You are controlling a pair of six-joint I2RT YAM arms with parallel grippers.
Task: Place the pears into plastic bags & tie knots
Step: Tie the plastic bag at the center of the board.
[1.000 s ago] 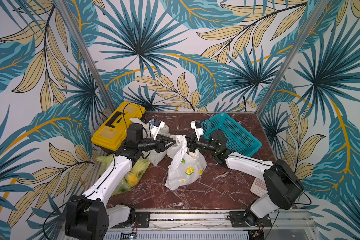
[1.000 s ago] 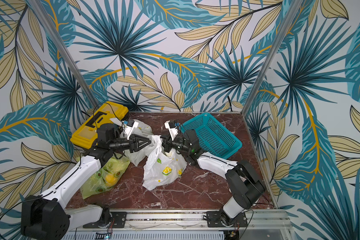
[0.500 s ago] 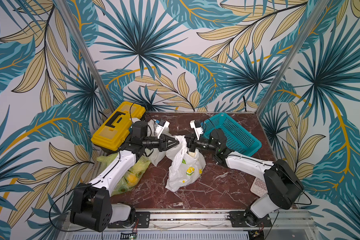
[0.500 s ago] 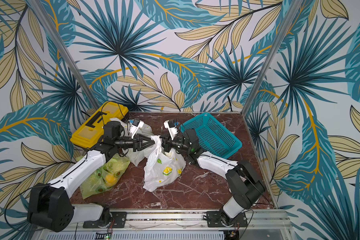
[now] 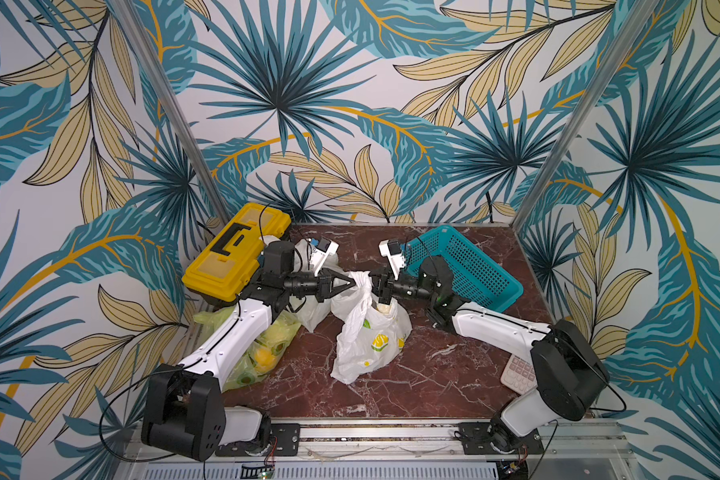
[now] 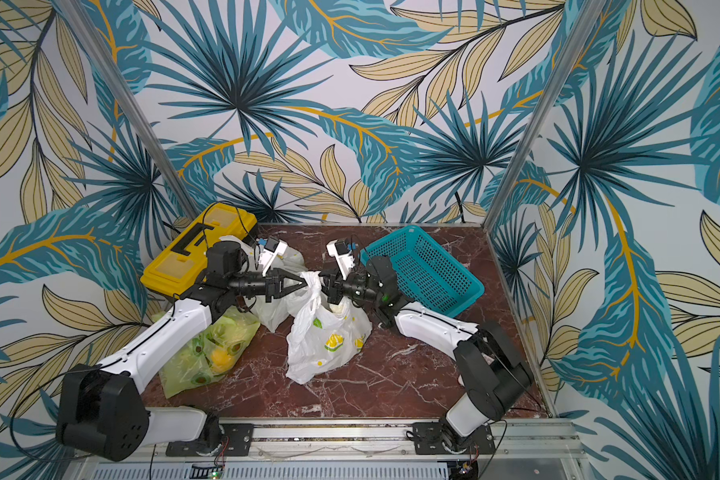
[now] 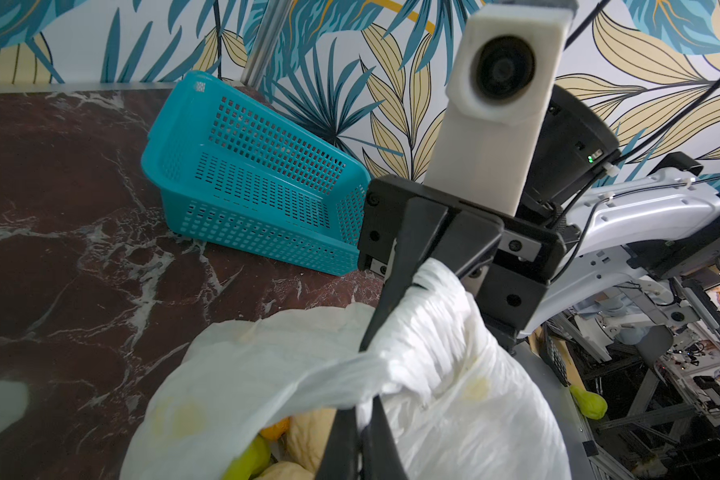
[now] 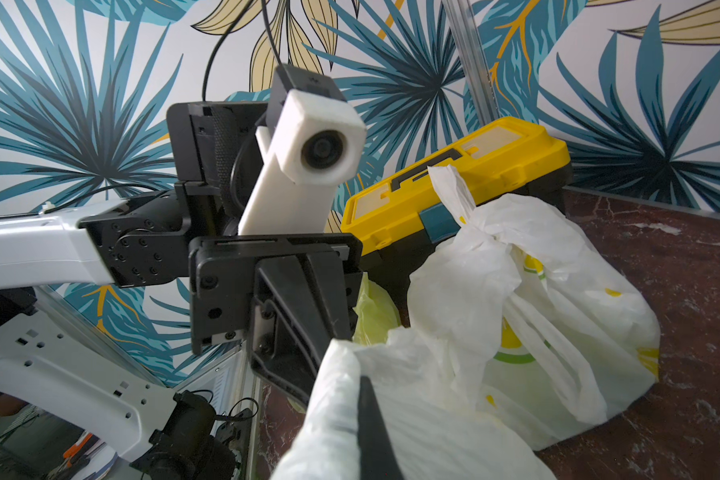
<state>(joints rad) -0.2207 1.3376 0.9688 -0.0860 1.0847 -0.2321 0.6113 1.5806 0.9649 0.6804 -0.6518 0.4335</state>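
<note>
In the middle of the desk (image 5: 433, 374): a white bag (image 5: 366, 345) with lemon prints, standing up, top pulled high. Inside, near the open top: pears (image 7: 304, 432), cream, green and orange. At the very top, the handles (image 5: 363, 279) bunched into one twisted strip, right between the two pincers.

From the left side, the left pincer (image 5: 352, 284), squeezed tight on that strip. From the right side, the right pincer (image 5: 378, 286), squeezed tight on the same strip. Tips of the two very near each other, only plastic between. Both up off the desk, above the bag.

By the left edge, partly under the left arm (image 5: 233, 332): a green bag (image 5: 262, 357), lying down, more pears showing through the thin plastic. Just behind, toward the far left corner: a tied bag (image 8: 516, 291), white with a few prints, knot on top, just beside a yellow box (image 5: 229, 253). Hard to tell, touching or not.

At the far right corner: a teal basket (image 5: 474, 270), behind the right arm (image 5: 495, 328). By the right edge, close to the foot of the right arm: a pink calculator (image 5: 516, 370), partly hidden.
</note>
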